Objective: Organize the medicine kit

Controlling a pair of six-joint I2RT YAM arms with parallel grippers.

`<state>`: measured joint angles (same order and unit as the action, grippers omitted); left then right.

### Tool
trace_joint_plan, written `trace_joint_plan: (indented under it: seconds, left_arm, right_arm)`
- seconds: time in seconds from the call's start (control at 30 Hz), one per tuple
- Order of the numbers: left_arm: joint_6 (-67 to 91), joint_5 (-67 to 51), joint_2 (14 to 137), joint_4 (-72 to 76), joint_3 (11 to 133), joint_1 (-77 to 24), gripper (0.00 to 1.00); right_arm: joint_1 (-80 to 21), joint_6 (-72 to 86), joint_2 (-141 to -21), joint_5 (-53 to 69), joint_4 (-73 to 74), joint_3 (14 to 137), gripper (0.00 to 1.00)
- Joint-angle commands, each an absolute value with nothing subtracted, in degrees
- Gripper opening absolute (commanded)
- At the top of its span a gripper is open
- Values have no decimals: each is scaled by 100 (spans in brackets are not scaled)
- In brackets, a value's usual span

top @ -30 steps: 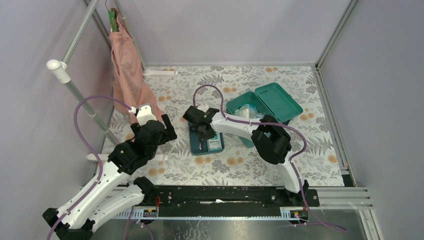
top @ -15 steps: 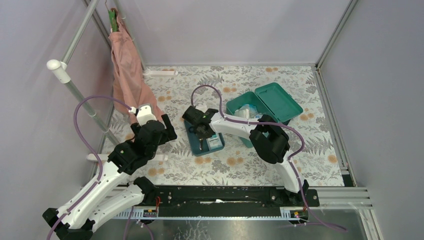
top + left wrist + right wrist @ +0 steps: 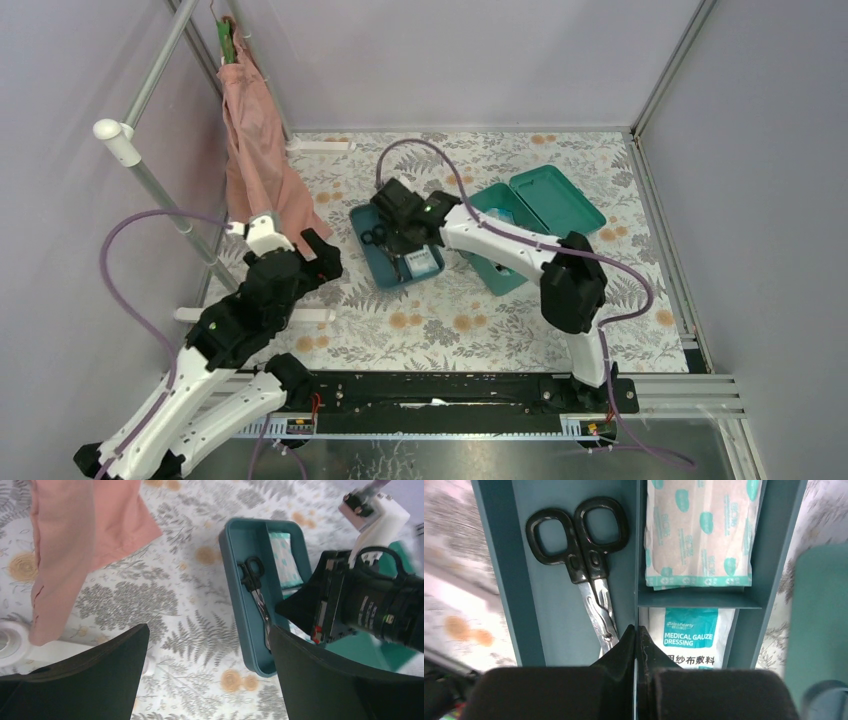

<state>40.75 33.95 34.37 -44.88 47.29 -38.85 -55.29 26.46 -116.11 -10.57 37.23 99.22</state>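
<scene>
Medicine kit (image 3: pixel 497 278) sits right of centre on the flowered table (image 3: pixel 450 320), lid (image 3: pixel 557 200) thrown open on its far right side. My right arm lies across its mouth, so I can't read what's inside.

Just left of the kit is the flat divided tray (image 3: pixel 372 262). The arm hides the gap, so I can't tell whether they touch. The tray has scissors (image 3: pixel 591 587) in the long compartment farthest from the kit. A printed packet (image 3: pixel 699 530) and a gauze dressing (image 3: pixel 689 635) lie in the two compartments nearer it.

Right gripper (image 3: pixel 636 635): fingers pressed together, tips right on the tray's middle divider. I read that as a pinch on the divider wall, nothing else held.

Left gripper (image 3: pixel 207 670): spread wide, empty, hovering well left of the kit, beyond the tray.

Worries:
- One thin wall is all I've got. As I lift, the tray could tip and the scissors and packets slide out.
- The pinch could slip off mid-carry.
- The tray edge could catch the kit's rim or shove the kit, with nothing bracing it.
- Anything already in the kit could stop the tray seating flat.
</scene>
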Motion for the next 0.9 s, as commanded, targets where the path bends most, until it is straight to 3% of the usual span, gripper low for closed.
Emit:
trace_joint_plan:
  seconds: [0.0,0.17,0.27,0.63,0.87]
  left_arm:
    - [4323,3173,2982,-4530,5211,-3874,99]
    - [4287,2982,3118,-4723,5602,-3871,99]
    - [4245,2813,3314,-4729,5683,-3872,99]
    - [4042,2455,3789,-3941,5379,-3875,99]
    - [3924,2181,3975,-3523,5070,-3876,99]
  right_arm:
    - [-5330,1960,-11017,-708,4282,11162,0]
    - [-4964,1444,-11466,-743,5932,13036,0]
    - [-4673,1050,-11457,-760,6580,13520,0]
    - [-3392,37,-9780,-676,6601,11279,0]
    - [-3043,-1190,-9225,-252,5689,10033,0]
